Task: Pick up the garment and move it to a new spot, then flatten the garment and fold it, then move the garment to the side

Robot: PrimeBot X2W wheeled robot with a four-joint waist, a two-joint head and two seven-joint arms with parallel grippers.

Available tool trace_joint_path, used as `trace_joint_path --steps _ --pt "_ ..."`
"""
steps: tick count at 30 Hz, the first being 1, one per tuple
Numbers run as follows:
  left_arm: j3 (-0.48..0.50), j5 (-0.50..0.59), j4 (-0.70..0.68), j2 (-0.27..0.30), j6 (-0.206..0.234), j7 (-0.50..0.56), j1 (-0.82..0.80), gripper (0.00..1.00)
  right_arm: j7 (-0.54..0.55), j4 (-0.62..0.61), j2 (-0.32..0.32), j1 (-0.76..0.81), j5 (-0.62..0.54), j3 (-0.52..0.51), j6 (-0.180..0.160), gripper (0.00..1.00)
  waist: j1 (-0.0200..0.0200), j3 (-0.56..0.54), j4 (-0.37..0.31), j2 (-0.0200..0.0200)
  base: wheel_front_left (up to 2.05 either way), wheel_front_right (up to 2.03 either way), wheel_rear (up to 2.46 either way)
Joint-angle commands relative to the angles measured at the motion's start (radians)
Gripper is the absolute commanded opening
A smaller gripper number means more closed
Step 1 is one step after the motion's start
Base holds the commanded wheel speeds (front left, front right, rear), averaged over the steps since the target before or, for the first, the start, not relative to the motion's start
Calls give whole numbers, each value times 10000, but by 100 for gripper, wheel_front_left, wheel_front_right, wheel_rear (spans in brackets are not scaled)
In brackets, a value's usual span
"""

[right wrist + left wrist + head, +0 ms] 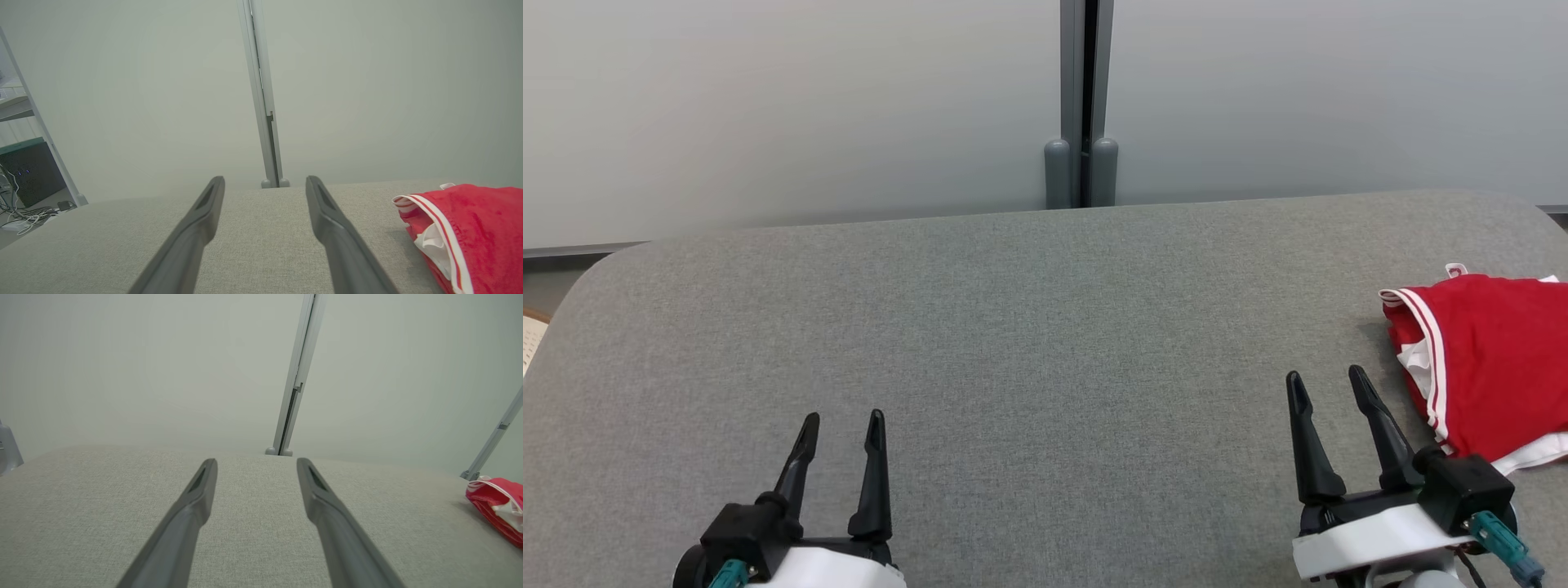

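Red white-trimmed garment (1494, 359) far right on the grey table (1013, 327), just beside the wide-parted right claw (1326, 376).

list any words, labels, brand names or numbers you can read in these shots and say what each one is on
None: no text can be read in any view.
The red garment shows white trim only, with no print or legible tag.
The grey table and wall panels are plain.
The dark box in the right wrist view shows tiny lights; any marking is too small to tell.
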Motion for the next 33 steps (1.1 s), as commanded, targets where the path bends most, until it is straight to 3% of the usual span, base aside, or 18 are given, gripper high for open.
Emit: trace_joint_path --steps 1,2,33 --pt "119 131 -132 40 109 6 48 100 -8 14 -11 -65 57 16 -19 100 0 2 -3 0 0 0 0" --pt "73 151 -94 -6 84 -4 11 0 0 29 0 13 2 13 0 0 0 3 -3 0 0 0 0" --pt "764 -4676 382 179 -531 1130 -515 0 1059 146 -237 -122 5120 -553 -4 0 0 25 -22 0 0 0 0"
